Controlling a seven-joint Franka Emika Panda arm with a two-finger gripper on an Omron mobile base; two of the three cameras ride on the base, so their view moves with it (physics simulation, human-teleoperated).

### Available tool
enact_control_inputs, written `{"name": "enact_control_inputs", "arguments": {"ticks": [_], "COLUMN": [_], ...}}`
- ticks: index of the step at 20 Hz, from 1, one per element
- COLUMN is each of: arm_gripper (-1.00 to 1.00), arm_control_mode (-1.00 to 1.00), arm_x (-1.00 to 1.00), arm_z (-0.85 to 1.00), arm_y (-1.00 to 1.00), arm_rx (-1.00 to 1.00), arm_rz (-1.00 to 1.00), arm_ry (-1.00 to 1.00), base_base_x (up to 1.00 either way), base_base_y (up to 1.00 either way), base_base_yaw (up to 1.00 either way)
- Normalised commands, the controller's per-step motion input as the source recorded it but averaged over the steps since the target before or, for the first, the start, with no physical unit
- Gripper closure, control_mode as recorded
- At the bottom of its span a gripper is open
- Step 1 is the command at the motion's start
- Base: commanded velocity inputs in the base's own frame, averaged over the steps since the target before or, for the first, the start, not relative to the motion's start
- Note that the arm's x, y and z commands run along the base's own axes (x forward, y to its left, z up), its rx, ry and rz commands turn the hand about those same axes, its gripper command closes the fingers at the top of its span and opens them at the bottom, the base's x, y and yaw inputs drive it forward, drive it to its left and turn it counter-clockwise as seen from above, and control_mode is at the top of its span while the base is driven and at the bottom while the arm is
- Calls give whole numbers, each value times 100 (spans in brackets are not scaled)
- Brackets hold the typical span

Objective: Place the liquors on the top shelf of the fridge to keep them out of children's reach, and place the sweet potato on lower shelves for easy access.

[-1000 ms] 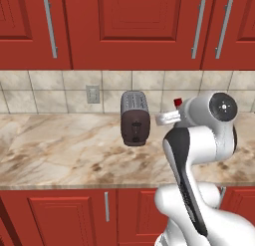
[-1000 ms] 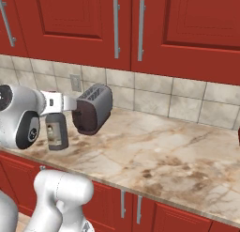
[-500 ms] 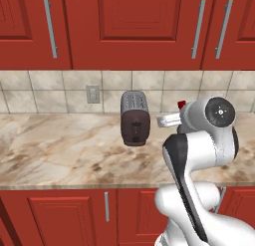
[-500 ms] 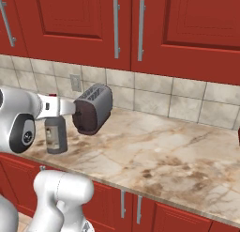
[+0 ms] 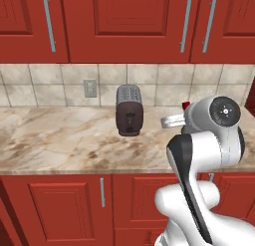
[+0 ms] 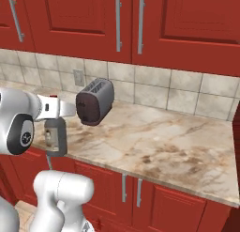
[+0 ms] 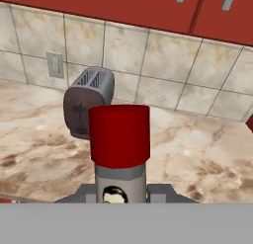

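While gripper (image 7: 121, 201) sits clamped on red-capped grey liquor bottle (image 7: 120, 154), bottle upright above counter (image 5: 60, 140), right of toaster (image 5: 129, 110); fridge nowhere ahead.

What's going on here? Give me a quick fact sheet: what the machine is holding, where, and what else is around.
held item: grey glass bottle with a red cap and a pale label
gripper: shut on the bottle, lifted above the counter
bottle pose: upright, seen in the right base view
counter: marble, beige-brown
toaster: dark, on the counter by the tiled wall
wall outlet: left of the toaster
cabinets: red, above and below
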Motion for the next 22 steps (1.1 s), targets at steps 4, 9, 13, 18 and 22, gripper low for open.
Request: {"name": "enact_control_inputs", "arguments": {"ticks": [4, 9, 13, 18, 22], "arm_gripper": [100, 100, 100, 100, 100], "arm_control_mode": [100, 100, 100, 100, 100], "arm_x": [0, 0, 0, 0, 0], "arm_z": [0, 0, 0, 0, 0], "arm_y": [0, 0, 0, 0, 0], "arm_rx": [0, 0, 0, 0, 0], "arm_rz": [0, 0, 0, 0, 0], "arm_ry": [0, 0, 0, 0, 0], "base_base_x": [-99, -88, -84, -66, -63], "base_base_y": [-19, -13, -22, -34, -43], "base_base_yaw": [0, 1, 6, 6, 12]}}
